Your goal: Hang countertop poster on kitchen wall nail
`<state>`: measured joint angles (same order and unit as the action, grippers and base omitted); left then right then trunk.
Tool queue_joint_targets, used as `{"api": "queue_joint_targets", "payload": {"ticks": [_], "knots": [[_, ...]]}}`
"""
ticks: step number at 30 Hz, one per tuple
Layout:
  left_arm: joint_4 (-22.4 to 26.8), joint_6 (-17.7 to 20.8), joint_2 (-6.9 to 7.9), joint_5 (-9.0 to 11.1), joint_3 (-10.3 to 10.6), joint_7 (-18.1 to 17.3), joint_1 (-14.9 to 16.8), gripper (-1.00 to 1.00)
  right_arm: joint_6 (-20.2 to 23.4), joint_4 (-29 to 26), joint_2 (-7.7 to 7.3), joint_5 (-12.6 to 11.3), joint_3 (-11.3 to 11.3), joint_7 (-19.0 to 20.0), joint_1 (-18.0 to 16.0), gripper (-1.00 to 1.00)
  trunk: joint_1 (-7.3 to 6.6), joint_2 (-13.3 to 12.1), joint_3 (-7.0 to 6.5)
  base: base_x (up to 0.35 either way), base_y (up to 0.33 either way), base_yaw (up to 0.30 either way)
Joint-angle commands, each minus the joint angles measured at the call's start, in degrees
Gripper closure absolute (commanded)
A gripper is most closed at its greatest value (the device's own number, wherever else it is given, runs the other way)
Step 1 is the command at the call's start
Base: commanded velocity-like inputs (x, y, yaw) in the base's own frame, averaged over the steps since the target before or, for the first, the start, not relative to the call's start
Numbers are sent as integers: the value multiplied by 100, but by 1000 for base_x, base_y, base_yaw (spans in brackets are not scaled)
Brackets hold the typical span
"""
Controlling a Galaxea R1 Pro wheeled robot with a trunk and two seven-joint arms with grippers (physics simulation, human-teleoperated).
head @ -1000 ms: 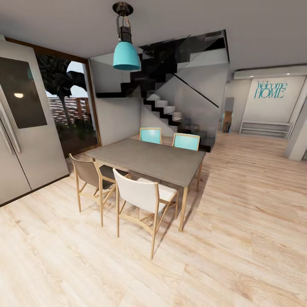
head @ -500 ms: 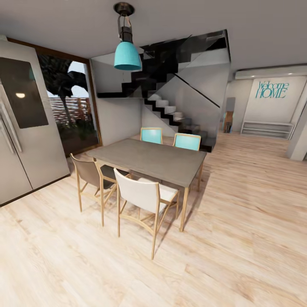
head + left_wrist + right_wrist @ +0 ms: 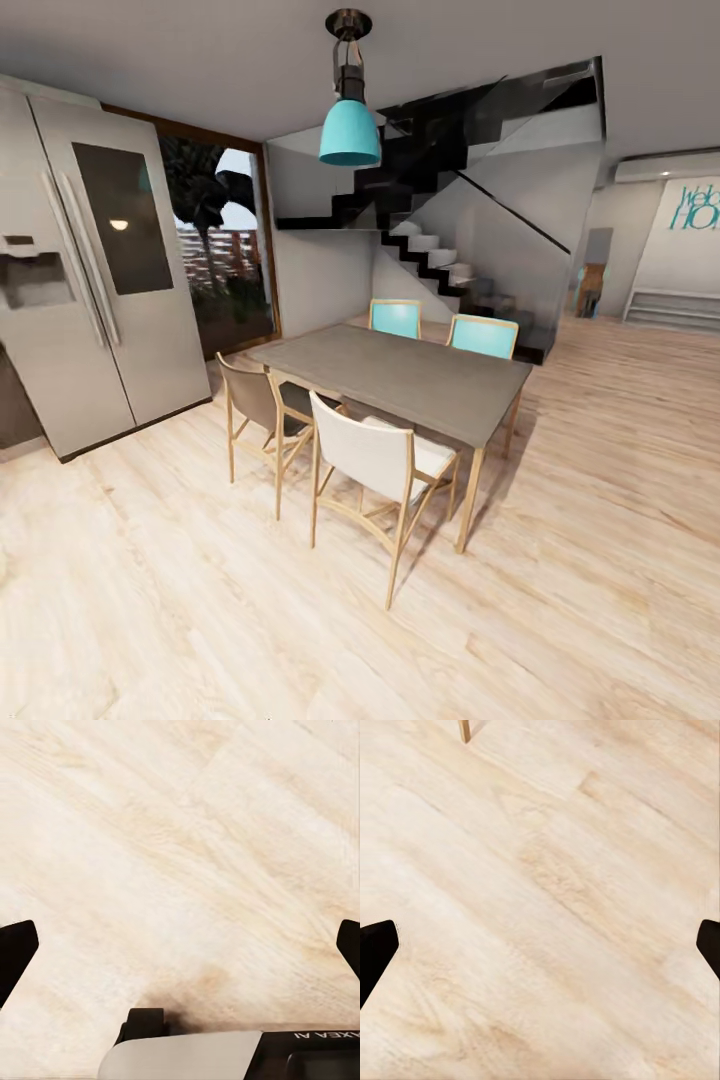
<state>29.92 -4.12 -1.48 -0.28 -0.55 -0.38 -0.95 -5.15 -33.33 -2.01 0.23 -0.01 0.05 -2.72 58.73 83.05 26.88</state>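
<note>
Both grippers, the left gripper (image 3: 180, 945) and right gripper (image 3: 540, 945), hang spread apart and empty over the pale wooden plank floor (image 3: 560, 600), no poster anywhere near them yet; being framed, it's probably stiff, light, best pinched by an edge.

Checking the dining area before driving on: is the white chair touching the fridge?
Apart. In the head view, bare wooden floor separates the white chair from the fridge.
</note>
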Motion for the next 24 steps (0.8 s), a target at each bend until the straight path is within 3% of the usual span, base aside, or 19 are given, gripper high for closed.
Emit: {"api": "queue_joint_targets", "payload": {"ticks": [1, 6, 15, 24], "knots": [[6, -9, -2, -5, -6, -3, -1, -100, -19, 2, -1, 6, 0, -1, -1, -100, 0, 3, 5, 0, 0, 293], [6, -9, -2, -4, -6, -6, -1, -100, -21, 2, 0, 12, 1, 0, -1, -100, 0, 3, 5, 0, -11, 284], [2, -9, -2, 0, -6, -6, -1, -100, -20, 6, -1, 20, 0, 7, -3, -100, 0, 3, 5, 0, -202, 160], [-3, -9, -2, 1, -6, -4, -1, -100, -21, 10, -1, 21, 8, -4, -3, -100, 0, 3, 5, 0, -28, 279]]}}
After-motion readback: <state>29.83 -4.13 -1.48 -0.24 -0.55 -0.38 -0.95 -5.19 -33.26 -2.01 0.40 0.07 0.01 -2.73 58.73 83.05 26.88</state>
